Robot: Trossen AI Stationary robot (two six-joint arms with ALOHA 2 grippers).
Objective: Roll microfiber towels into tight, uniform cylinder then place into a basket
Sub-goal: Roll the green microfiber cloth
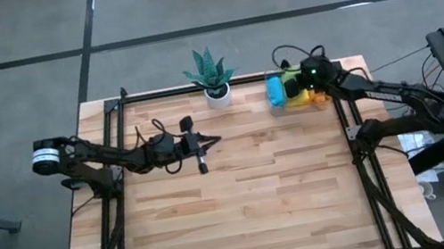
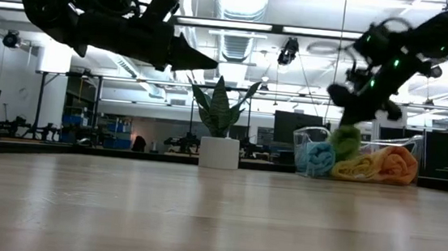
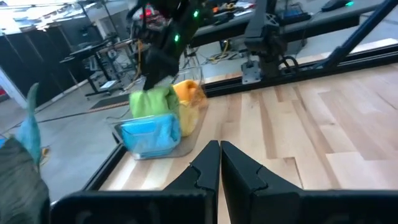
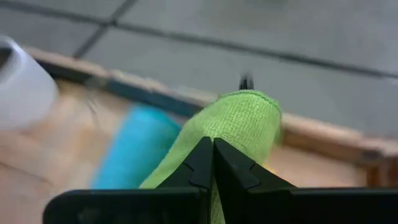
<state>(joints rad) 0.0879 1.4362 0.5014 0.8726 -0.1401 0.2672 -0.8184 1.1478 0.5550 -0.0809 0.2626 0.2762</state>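
Note:
The clear basket (image 1: 274,105) stands at the table's far right edge. In it lie a light blue roll (image 1: 275,90) and an orange and a yellow towel (image 2: 391,164). A green towel roll (image 2: 345,141) is held tilted on top of them, rising above the rim. My right gripper (image 4: 213,144) is shut and holds the green roll (image 4: 245,115), moving it. My left gripper (image 1: 207,142) is shut and level, up above the table left of its middle, holding nothing. My right gripper grips the green roll's cloth between its shut fingertips (image 4: 233,168). The fingers slant down from above, roughly along the roll. The roll slants in the basket with its lower part among the other towels (image 3: 149,134).
A spiky green plant in a white pot (image 1: 213,79) stands at the far edge, left of the basket. Black frame rails run along the table's left (image 1: 111,161) and right (image 1: 356,143) sides. The wooden top (image 1: 262,199) between them stretches to the near edge.

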